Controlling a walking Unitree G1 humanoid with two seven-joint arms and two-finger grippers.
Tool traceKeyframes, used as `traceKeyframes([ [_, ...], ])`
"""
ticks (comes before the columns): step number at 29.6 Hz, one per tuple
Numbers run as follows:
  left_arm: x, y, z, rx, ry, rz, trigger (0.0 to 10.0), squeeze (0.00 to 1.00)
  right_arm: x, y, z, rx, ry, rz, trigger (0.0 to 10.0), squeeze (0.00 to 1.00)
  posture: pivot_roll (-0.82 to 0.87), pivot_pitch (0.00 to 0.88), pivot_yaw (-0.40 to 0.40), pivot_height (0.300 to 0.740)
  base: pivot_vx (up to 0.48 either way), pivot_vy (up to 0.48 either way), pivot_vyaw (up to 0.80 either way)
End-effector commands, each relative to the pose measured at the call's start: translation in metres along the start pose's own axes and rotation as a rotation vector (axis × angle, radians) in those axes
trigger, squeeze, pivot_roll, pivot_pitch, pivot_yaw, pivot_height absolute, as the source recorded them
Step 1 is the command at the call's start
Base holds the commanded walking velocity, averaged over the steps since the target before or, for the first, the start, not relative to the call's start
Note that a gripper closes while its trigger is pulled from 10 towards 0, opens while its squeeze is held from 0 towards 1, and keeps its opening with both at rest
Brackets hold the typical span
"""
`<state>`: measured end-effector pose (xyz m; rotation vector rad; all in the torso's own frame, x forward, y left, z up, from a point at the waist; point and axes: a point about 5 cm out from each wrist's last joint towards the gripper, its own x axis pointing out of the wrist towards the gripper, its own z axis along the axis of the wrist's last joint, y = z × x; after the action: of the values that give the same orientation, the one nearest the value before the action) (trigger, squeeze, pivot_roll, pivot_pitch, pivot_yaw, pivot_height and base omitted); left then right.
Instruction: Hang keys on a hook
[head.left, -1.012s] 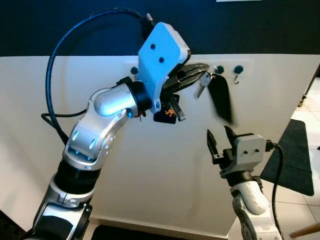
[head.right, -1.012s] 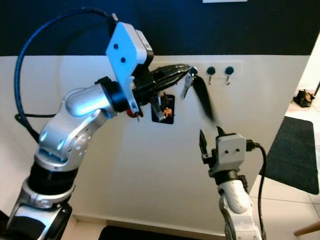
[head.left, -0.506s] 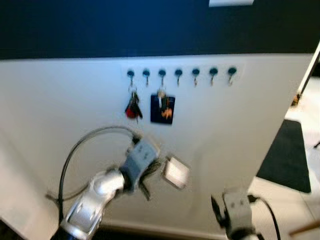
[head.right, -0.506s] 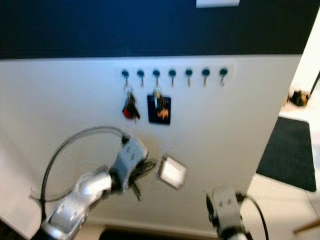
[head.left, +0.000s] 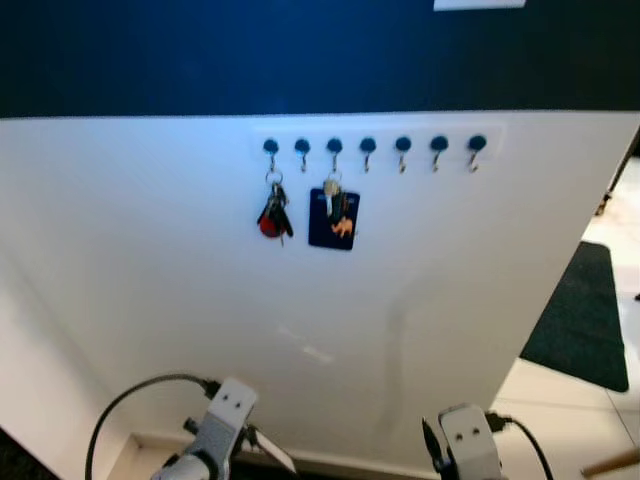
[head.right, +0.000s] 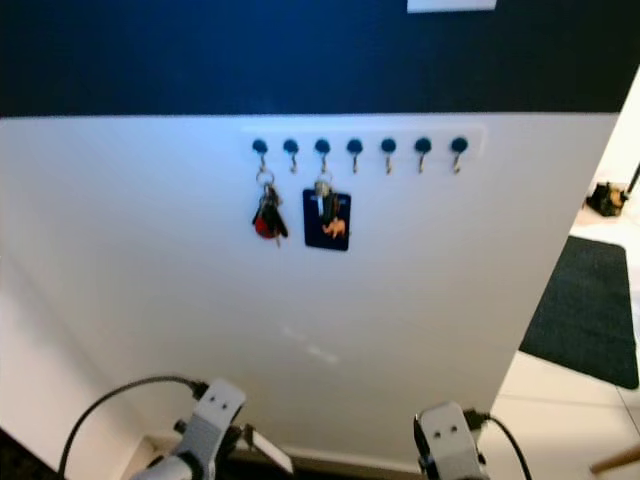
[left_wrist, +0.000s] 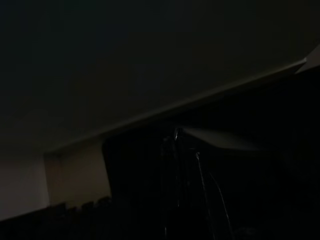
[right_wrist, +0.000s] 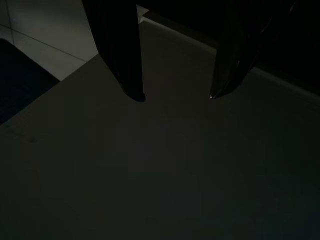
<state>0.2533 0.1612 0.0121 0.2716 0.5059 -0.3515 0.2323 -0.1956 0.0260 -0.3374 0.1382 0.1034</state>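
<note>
Both arms are lowered to the bottom edge of the head views, well below the hook rail (head.left: 370, 146). At the left gripper (head.left: 262, 450) a pale tag-like piece projects beside the wrist housing, but it cannot be told whether the fingers are parted or whether anything is held; the left wrist view is too dark to settle this. The right gripper (right_wrist: 175, 95) is seen in its wrist view with the two fingers (right_wrist: 117, 50) spread apart and nothing between them, above a plain pale surface.

Seven blue-capped hooks are mounted in a row on the white wall (head.left: 150, 250), just under the dark upper band. A key bunch with a red fob (head.left: 273, 214) hangs from the first hook at the robot's left. A second set with a dark blue card (head.left: 333, 219) hangs from the third hook. The remaining hooks are bare.

The keys to be hung cannot be identified with certainty; if held at all, they are judged to be at the left gripper. The free hooks lie straight up and forward from both grippers, toward the right end of the rail. The left arm is nearer to the second hook, the right arm to the last ones. A long upward reach is judged necessary.
</note>
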Motion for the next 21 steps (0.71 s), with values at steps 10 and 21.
traceKeyframes([
  [10,0.000,-0.012,-0.006,0.109,-0.038,-0.037,10.0,0.00,-0.002,0.011,-0.008,0.003,0.008,0.036,10.0,0.00,0.00,0.114,0.075,0.740,0.000,-0.398,0.00],
  [21,0.002,-0.012,-0.006,0.123,-0.071,-0.033,10.0,0.00,0.000,0.009,-0.008,-0.002,0.001,0.034,10.0,0.00,0.00,0.112,0.072,0.740,0.000,-0.305,0.00],
])
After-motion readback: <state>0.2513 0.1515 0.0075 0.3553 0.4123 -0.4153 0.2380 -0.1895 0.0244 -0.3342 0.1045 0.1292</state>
